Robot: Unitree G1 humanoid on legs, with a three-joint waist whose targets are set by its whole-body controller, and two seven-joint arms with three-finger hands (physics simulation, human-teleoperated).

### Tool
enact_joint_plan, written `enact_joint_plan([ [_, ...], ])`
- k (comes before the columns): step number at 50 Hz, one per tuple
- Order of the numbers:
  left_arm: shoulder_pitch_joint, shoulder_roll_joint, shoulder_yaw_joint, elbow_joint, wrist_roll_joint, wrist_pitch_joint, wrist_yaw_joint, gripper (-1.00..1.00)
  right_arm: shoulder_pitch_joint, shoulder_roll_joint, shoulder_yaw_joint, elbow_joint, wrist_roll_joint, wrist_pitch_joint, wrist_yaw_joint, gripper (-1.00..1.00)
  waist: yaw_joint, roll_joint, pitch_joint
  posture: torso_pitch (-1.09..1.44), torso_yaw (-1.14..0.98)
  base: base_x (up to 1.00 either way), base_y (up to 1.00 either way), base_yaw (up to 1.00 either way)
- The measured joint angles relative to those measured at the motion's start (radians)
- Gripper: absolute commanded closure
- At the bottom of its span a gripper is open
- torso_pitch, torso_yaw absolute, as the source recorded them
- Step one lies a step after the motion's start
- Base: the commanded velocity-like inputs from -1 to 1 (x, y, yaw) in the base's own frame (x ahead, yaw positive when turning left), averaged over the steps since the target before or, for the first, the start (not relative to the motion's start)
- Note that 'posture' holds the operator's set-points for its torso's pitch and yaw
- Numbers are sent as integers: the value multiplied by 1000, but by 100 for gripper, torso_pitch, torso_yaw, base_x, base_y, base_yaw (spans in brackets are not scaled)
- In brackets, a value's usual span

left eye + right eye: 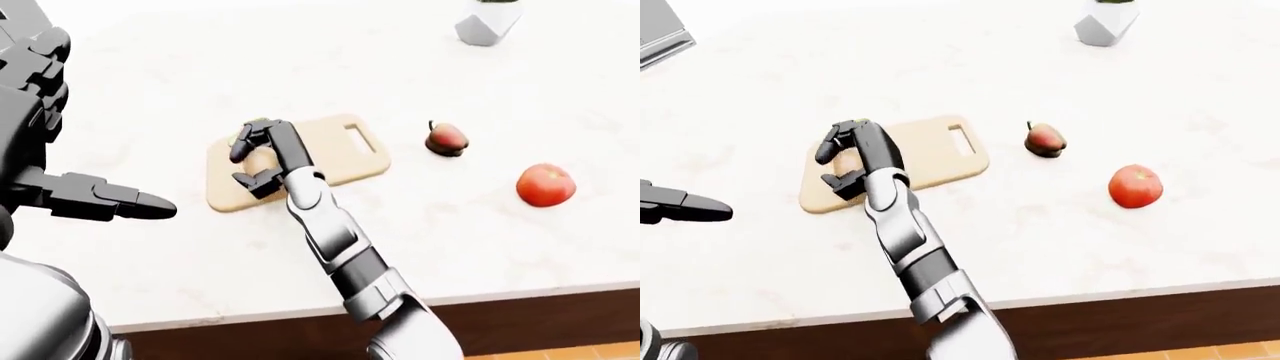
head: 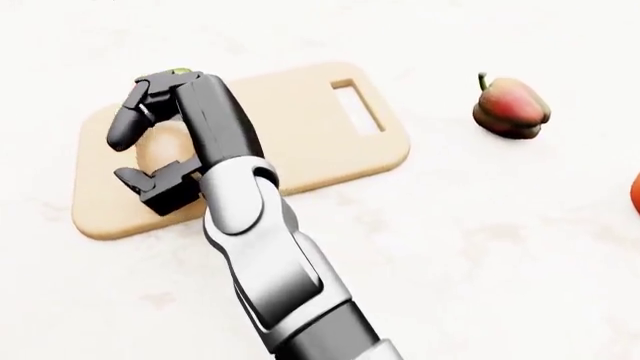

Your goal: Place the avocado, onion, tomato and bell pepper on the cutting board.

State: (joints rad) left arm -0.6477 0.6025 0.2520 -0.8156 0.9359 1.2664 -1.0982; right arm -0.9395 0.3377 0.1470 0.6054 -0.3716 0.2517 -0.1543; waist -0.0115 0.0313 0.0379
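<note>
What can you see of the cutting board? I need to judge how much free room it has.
The cutting board is a pale, wood-look rounded rectangle lying flat on the white marble-look counter, turned at an angle, with a slot handle at its upper right end. The right hand stands over its left end around a pale round item; the rest is bare.

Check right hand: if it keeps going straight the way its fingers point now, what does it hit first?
Likely the pale round onion on the cutting board: the right hand has its open fingers curled about it, pointing to the view's left. Contact is unclear; depth is hard to judge.
</note>
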Motion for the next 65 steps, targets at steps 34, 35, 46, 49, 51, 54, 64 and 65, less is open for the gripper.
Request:
enact_joint_plan([
  [34, -10, -4, 4, 6, 25, -13, -21, -100, 27, 3, 11, -41, -20, 12, 40, 10, 4, -1, -7, 0, 0, 0, 0, 0],
  [35, -10, -4, 4, 7, 24, -13, -21, -100, 26, 3, 11, -41, -20, 12, 40, 8, 4, -1, -7, 0, 0, 0, 0, 0],
  [46, -7, -8, 4, 17, 13, -21, -8, -100, 34, 5, 17, -68, -26, 23, 53, -15, 3, -1, -6, 0, 0, 0, 0, 0],
  [49, -6, -9, 4, 16, 13, -22, -5, -100, 36, 6, 18, -74, -28, 26, 56, -17, 3, -1, -7, 0, 0, 0, 0, 0],
  [51, -4, -11, 3, 17, 12, -24, -2, -100, 39, 7, 19, -79, -29, 28, 58, -16, 4, -1, -8, 0, 0, 0, 0, 0],
  [54, 0, -13, 2, 15, 12, -25, -1, -100, 43, 7, 21, -93, -31, 34, 62, -17, 3, -1, -8, 0, 0, 0, 0, 0],
  [64, 0, -20, 1, 20, 11, -31, 7, -100, 60, 11, 27, -157, -43, 70, 83, -17, 3, 0, -5, 0, 0, 0, 0, 0],
  [65, 0, -22, 0, 22, 10, -32, 8, -100, 60, 12, 28, -161, -44, 74, 84, -18, 3, 0, -5, 0, 0, 0, 0, 0],
])
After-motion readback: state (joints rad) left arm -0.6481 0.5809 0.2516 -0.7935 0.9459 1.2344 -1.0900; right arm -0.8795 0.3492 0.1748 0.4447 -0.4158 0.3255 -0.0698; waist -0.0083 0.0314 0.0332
